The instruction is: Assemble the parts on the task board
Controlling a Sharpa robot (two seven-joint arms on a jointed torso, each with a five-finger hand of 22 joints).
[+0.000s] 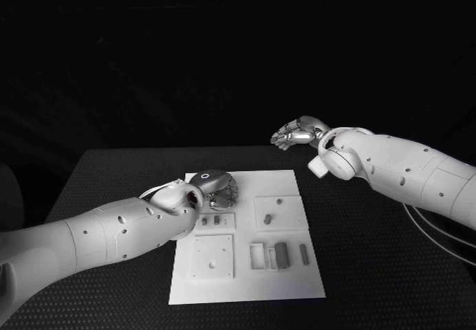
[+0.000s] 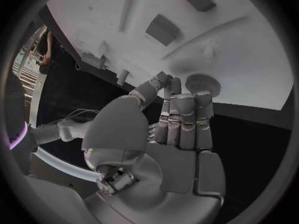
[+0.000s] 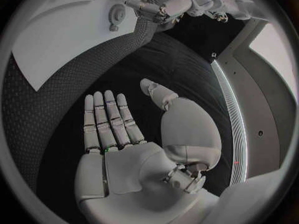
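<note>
Left hand (image 1: 214, 187) low over board (image 1: 287, 289) far corner, fingers curled, empty, tips beside gear (image 2: 203, 83); may nudge gear off edge. Right hand (image 3: 134, 149) flat open, empty, off board.

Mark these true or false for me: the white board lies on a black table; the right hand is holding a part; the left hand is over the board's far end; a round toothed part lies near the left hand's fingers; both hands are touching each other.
1. The board lies on a black table. True.
2. The right hand is holding a part. False: its fingers are spread and hold nothing.
3. The left hand is over the board's far end. True.
4. A toothed wheel lies near the left hand's fingers. True.
5. The hands touch each other. False: they are well apart, the right one raised beyond the board's far right corner.
</note>
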